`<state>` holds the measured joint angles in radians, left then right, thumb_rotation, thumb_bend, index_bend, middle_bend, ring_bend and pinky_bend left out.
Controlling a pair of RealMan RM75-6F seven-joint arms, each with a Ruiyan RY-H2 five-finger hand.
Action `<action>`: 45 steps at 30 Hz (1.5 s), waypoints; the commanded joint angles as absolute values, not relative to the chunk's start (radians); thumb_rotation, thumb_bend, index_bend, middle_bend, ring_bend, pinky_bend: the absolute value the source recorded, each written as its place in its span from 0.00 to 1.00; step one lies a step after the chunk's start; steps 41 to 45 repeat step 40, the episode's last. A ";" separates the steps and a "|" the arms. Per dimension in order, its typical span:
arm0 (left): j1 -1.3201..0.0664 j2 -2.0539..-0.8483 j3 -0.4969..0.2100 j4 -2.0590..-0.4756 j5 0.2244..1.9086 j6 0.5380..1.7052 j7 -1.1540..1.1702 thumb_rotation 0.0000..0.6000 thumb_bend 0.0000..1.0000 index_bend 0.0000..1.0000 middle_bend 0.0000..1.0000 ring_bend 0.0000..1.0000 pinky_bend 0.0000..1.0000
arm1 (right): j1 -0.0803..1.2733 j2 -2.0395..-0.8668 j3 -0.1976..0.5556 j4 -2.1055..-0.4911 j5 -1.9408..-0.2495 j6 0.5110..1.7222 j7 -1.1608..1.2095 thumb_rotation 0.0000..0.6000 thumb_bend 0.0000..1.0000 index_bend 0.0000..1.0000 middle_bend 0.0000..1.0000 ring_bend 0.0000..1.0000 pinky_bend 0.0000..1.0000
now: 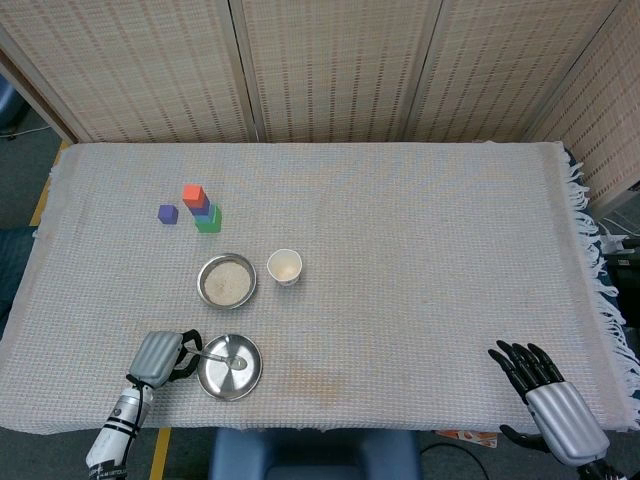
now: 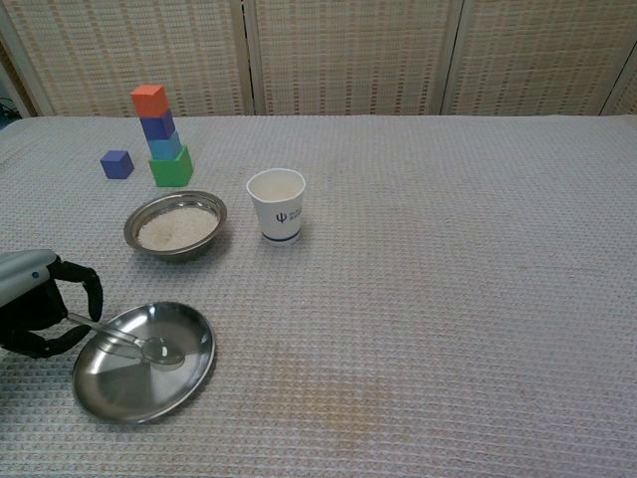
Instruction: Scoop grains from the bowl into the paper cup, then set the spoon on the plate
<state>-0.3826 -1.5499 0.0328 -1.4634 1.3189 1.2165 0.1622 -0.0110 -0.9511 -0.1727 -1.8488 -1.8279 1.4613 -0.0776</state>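
Note:
My left hand (image 1: 160, 357) (image 2: 40, 311) sits at the table's near left edge and holds the handle of a metal spoon (image 2: 134, 341) (image 1: 222, 358) between curled fingers. The spoon's bowl rests inside the steel plate (image 2: 129, 398) (image 1: 216, 386), just right of that hand. Behind the plate stands a steel bowl of pale grains (image 2: 176, 226) (image 1: 227, 281). To the right of the bowl is the white paper cup (image 2: 277, 204) (image 1: 285, 267), with grains inside. My right hand (image 1: 545, 392) hovers at the near right corner, fingers spread and holding nothing; only the head view shows it.
A stack of coloured blocks (image 2: 159, 134) (image 1: 200, 207) and a single purple cube (image 2: 116, 163) (image 1: 168, 213) stand at the far left. A folding wicker screen closes off the back. The cloth's fringe hangs off the right table edge (image 1: 600, 290).

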 commanded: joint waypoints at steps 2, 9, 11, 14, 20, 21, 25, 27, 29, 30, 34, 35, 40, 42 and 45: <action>-0.377 -1.547 0.037 -1.467 1.353 1.225 0.170 1.00 0.49 0.51 1.00 1.00 1.00 | -0.010 -0.948 -0.175 -1.848 -1.836 1.464 -0.072 1.00 0.04 0.00 0.00 0.00 0.00; -0.370 -1.524 0.033 -1.497 1.367 1.226 0.192 1.00 0.47 0.39 1.00 1.00 1.00 | -0.009 -0.946 -0.176 -1.843 -1.842 1.468 -0.059 1.00 0.04 0.00 0.00 0.00 0.00; -0.368 -1.521 0.032 -1.501 1.363 1.219 0.198 1.00 0.47 0.36 1.00 1.00 1.00 | -0.011 -0.946 -0.177 -1.842 -1.845 1.471 -0.059 1.00 0.04 0.00 0.00 0.00 0.00; -0.366 -1.517 0.024 -1.510 1.367 1.221 0.192 1.00 0.46 0.33 1.00 1.00 1.00 | -0.013 -0.945 -0.178 -1.843 -1.847 1.476 -0.060 1.00 0.04 0.00 0.00 0.00 0.00; -0.334 -1.432 0.000 -1.612 1.456 1.340 0.093 1.00 0.46 0.31 1.00 1.00 1.00 | -0.015 -0.945 -0.176 -1.840 -1.851 1.485 -0.053 1.00 0.04 0.00 0.00 0.00 0.00; -0.317 -1.399 0.001 -1.637 1.486 1.380 0.040 1.00 0.46 0.31 1.00 1.00 1.00 | -0.015 -0.945 -0.175 -1.837 -1.851 1.489 -0.050 1.00 0.04 0.00 0.00 0.00 0.00; -0.238 -1.279 0.039 -1.667 1.597 1.535 -0.201 1.00 0.45 0.27 0.94 0.91 0.93 | -0.017 -0.952 -0.163 -1.826 -1.844 1.504 -0.045 1.00 0.04 0.00 0.00 0.00 0.00; -0.200 -1.221 0.073 -1.654 1.639 1.592 -0.296 1.00 0.44 0.20 0.69 0.64 0.69 | -0.016 -0.955 -0.159 -1.822 -1.837 1.501 -0.048 1.00 0.04 0.00 0.00 0.00 0.00; -0.155 -1.172 0.104 -1.616 1.673 1.654 -0.360 1.00 0.43 0.11 0.37 0.33 0.43 | -0.011 -0.957 -0.156 -1.821 -1.829 1.490 -0.052 1.00 0.04 0.00 0.00 0.00 0.00; -0.135 -1.158 0.115 -1.598 1.682 1.680 -0.377 1.00 0.42 0.07 0.23 0.19 0.33 | -0.010 -0.958 -0.154 -1.821 -1.824 1.485 -0.055 1.00 0.04 0.00 0.00 0.00 0.00; -0.061 -1.131 0.139 -1.535 1.696 1.764 -0.393 1.00 0.41 0.01 0.04 0.00 0.17 | -0.007 -0.970 -0.143 -1.822 -1.804 1.474 -0.089 1.00 0.04 0.00 0.00 0.00 0.00; -0.051 -1.124 0.141 -1.532 1.701 1.776 -0.373 1.00 0.41 0.01 0.03 0.00 0.17 | -0.008 -0.973 -0.141 -1.823 -1.799 1.472 -0.095 1.00 0.04 0.00 0.00 0.00 0.00; -0.021 -1.138 0.126 -1.526 1.719 1.803 -0.241 1.00 0.41 0.00 0.01 0.00 0.14 | -0.013 -0.985 -0.139 -1.832 -1.788 1.466 -0.138 1.00 0.04 0.00 0.00 0.00 0.00; -0.021 -1.138 0.126 -1.526 1.719 1.803 -0.241 1.00 0.41 0.00 0.01 0.00 0.14 | -0.013 -0.985 -0.139 -1.832 -1.788 1.466 -0.138 1.00 0.04 0.00 0.00 0.00 0.00; -0.021 -1.138 0.126 -1.526 1.719 1.803 -0.241 1.00 0.41 0.00 0.01 0.00 0.14 | -0.013 -0.985 -0.139 -1.832 -1.788 1.466 -0.138 1.00 0.04 0.00 0.00 0.00 0.00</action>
